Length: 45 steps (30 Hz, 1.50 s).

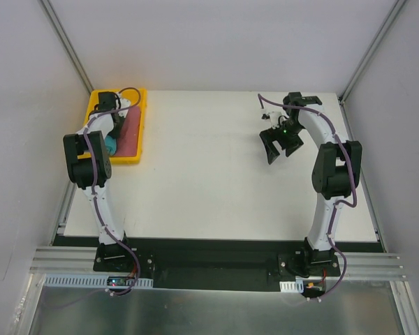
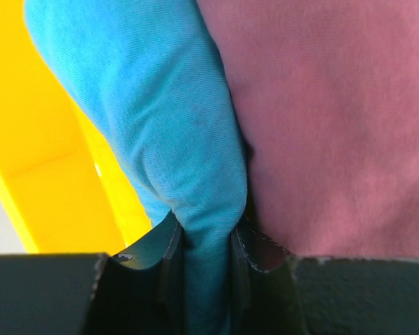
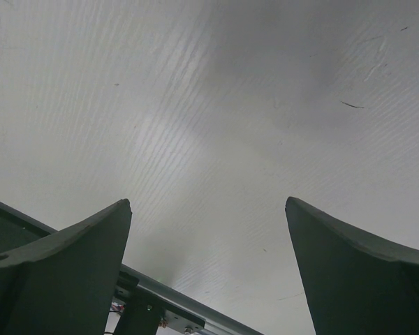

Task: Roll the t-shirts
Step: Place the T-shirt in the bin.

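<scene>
Left fingers [image 2: 150, 265] pinch teal shirt [image 2: 174, 125] fold in tray [image 2: 49, 195]; right fingers [image 3: 56, 272] wide, empty. Risk: pink shirt [image 2: 335, 125], touching it, drags along on lift.

A robot lab cell: white table [image 1: 209, 188], panel walls [image 1: 216, 42], aluminium rail [image 1: 63, 262].

A white table [image 1: 202, 181] is seen from above, closed in by pale walls [image 1: 28, 105] on the left, far and right sides. A yellow tray [image 1: 138, 98] is set on its far left corner, lengthwise along the left edge. The near edge is bordered by a black strip [image 1: 209, 255], to which the left arm's base [image 1: 112, 255] and the right arm's base [image 1: 307, 262] are bolted.
</scene>
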### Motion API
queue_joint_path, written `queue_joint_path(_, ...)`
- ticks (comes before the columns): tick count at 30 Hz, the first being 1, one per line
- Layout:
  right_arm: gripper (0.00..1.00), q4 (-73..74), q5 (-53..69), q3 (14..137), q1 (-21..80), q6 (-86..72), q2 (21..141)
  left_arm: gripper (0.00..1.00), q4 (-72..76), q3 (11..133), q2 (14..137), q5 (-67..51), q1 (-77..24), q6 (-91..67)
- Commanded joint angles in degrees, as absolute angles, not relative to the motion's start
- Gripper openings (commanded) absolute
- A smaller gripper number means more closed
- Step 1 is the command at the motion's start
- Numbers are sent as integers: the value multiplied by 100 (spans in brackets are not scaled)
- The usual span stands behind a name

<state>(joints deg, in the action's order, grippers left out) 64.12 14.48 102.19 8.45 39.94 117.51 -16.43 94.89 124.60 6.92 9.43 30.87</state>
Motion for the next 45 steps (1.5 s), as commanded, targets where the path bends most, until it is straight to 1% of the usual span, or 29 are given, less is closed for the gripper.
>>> queue_joint_path(1,96,6522,1599,10362,835,4034,11760,0,-2109,9001,11918,721,870,2830)
queue_joint_path(10,96,6530,1670,10547,844,3990,11900,0,-2109,8613,11962,931,835,2707)
queue_joint_path(12,96,6539,1661,10591,861,3981,11918,0,-2135,8535,11936,862,844,2698)
queue_joint_path(13,96,6548,1661,10600,853,3990,11918,0,-2197,8499,11875,565,852,2707)
queue_joint_path(14,96,6557,1670,10600,853,3990,11909,15,-2328,8473,11717,301,861,2768)
queue_joint_path(15,96,6565,1670,10600,861,3990,11892,37,-2468,8438,11603,134,870,2769)
queue_joint_path(16,96,6565,1670,10591,870,4008,11883,48,-2505,8377,11480,10,870,2769)
queue_joint_path(18,96,6557,1670,10530,870,4017,11839,59,-2549,8139,10997,-551,879,2882)
queue_joint_path(20,96,6548,1714,10425,870,3982,11804,63,-2785,8060,10532,-1296,870,2988)
queue_joint_path(21,96,6539,1783,10398,879,3964,11752,68,-2873,8077,10381,-1614,870,3023)
queue_joint_path(22,96,6530,1828,10354,879,3955,11725,69,-2996,8086,10258,-1826,861,3093)
queue_joint_path(23,96,6530,1854,10336,879,3938,11707,70,-3006,8147,10048,-1941,870,3120)
queue_joint_path(25,96,6522,1916,10327,905,3920,11663,74,-2997,8348,10028,-1978,879,3076)
queue_joint_path(28,96,6504,1977,10371,923,3902,11646,76,-3137,8963,10388,-1845,914,3094)
queue_joint_path(29,96,6504,1978,10380,940,3902,11654,76,-3242,9252,10632,-1846,949,3111)
queue_joint_path(31,96,6513,1986,10415,940,3894,11689,74,-3287,9509,10906,-1408,967,2998)
queue_joint_path(33,96,6521,1969,10441,940,3911,11707,63,-3479,9904,11336,-1126,1081,2743)
queue_joint_path(34,96,6521,1951,10441,932,3929,11707,56,-3550,9992,11512,-977,1133,2673)
queue_joint_path(35,96,6530,1942,10450,940,3937,11707,46,-3559,10028,11557,-880,1203,2559)
queue_joint_path(37,96,6513,1942,10433,923,3946,11698,35,-3559,9985,11697,-617,1335,2470)
queue_joint_path(38,96,6504,1968,10424,932,3946,11707,23,-3560,9984,11750,-537,1362,2426)
queue_joint_path(41,96,6513,2004,10433,932,3920,11742,0,-3516,10124,11944,-343,1406,2531)
queue_joint_path(45,96,6530,1987,10450,932,3929,11821,0,-3498,10502,12190,-220,1398,2715)
